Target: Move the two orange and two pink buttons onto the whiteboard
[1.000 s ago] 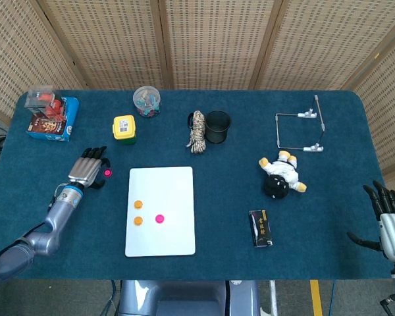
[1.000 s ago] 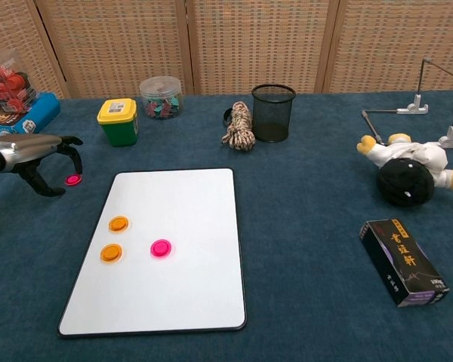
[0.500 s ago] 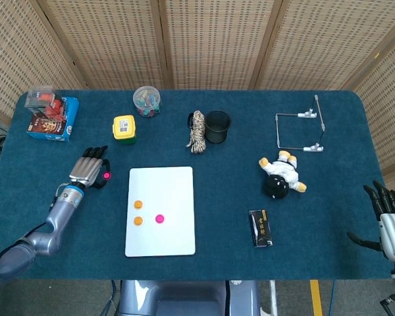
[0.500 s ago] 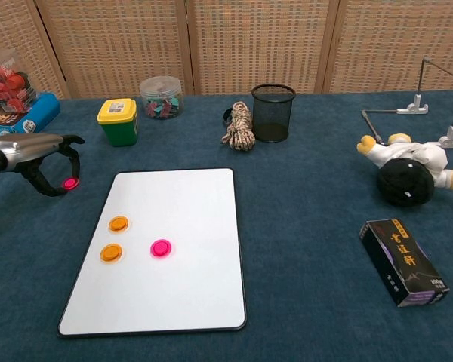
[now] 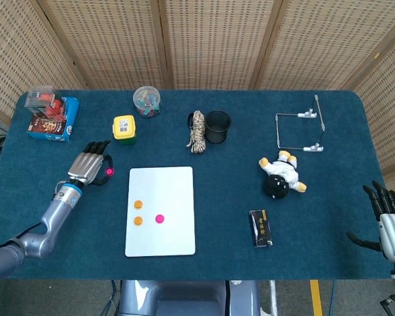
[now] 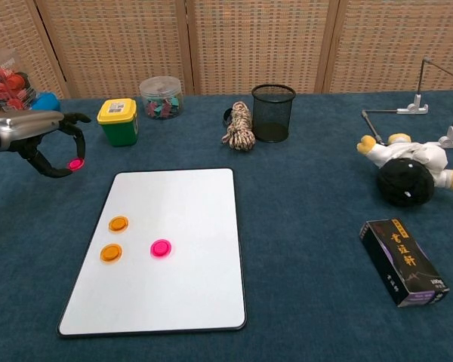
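Observation:
The whiteboard (image 5: 171,237) (image 6: 189,302) lies flat at the table's front centre. On its left part sit two orange buttons (image 5: 137,204) (image 5: 137,221) (image 6: 118,223) (image 6: 111,253) and at its middle one pink button (image 5: 159,218) (image 6: 161,248). My left hand (image 5: 87,168) (image 6: 41,136) hovers left of the board and pinches the second pink button (image 5: 108,172) (image 6: 75,164) between thumb and a finger, clear of the cloth. My right hand (image 5: 390,220) hovers at the table's right front edge, fingers spread, holding nothing.
A yellow-lidded green box (image 6: 118,121), a clear jar (image 6: 161,96), a coiled rope (image 6: 239,126) and a black mesh cup (image 6: 273,111) line the back. A toy figure (image 6: 406,167), a black box (image 6: 404,261) and a wire stand (image 6: 438,98) stand right. A snack box (image 5: 51,118) is far left.
My left hand has closed on the pink button beside the board and lifted it off the cloth, rising slightly. The right hand has stayed still.

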{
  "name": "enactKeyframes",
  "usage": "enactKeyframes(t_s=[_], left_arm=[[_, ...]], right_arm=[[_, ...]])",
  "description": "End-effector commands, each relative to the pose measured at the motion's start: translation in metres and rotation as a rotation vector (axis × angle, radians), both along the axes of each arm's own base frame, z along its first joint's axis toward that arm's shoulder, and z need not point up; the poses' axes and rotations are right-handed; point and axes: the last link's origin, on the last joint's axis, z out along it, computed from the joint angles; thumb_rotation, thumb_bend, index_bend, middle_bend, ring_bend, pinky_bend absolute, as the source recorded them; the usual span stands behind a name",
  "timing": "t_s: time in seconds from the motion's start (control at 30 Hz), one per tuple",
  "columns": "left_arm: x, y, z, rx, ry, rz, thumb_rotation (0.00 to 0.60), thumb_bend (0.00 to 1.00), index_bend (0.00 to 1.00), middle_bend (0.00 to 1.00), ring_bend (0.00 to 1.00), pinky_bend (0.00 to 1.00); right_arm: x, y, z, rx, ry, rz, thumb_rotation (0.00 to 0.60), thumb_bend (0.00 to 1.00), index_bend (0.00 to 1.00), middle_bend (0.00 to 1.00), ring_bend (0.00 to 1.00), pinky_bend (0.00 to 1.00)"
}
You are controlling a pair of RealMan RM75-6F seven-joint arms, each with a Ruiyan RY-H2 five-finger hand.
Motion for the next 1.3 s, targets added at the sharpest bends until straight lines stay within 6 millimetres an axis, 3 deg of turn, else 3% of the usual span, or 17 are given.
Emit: enactKeyframes(t_s=[0.03,0.17,0.37,0.87,1.3], left_arm=[[0.038,-0.012,0.004,-0.030,-0.056,-0.095,0.600,0.37,0.56,0.00,0.00,0.00],[0.070,-0.028,-0.010,-0.096,-0.095,-0.161,0.600,0.37,0.56,0.00,0.00,0.00],[0.094,-0.049,-0.038,-0.180,-0.110,-0.194,0.600,0.37,0.56,0.00,0.00,0.00],[0.094,-0.058,-0.076,-0.218,-0.082,-0.157,0.600,0.37,0.56,0.00,0.00,0.00],[0.092,-0.056,-0.083,-0.213,-0.064,-0.148,0.600,0.37,0.56,0.00,0.00,0.00]], right_arm=[[0.000,0.000,0.000,0.000,-0.002,0.000,0.600,0.00,0.00,0.00,0.00,0.00],[0.000,0.000,0.000,0.000,-0.007,-0.002,0.600,0.00,0.00,0.00,0.00,0.00],[-0.001,0.000,0.001,-0.002,-0.011,-0.003,0.600,0.00,0.00,0.00,0.00,0.00],[-0.001,0.001,0.002,-0.004,-0.019,-0.002,0.600,0.00,0.00,0.00,0.00,0.00],[-0.002,0.001,0.002,-0.002,-0.023,-0.006,0.600,0.00,0.00,0.00,0.00,0.00]])
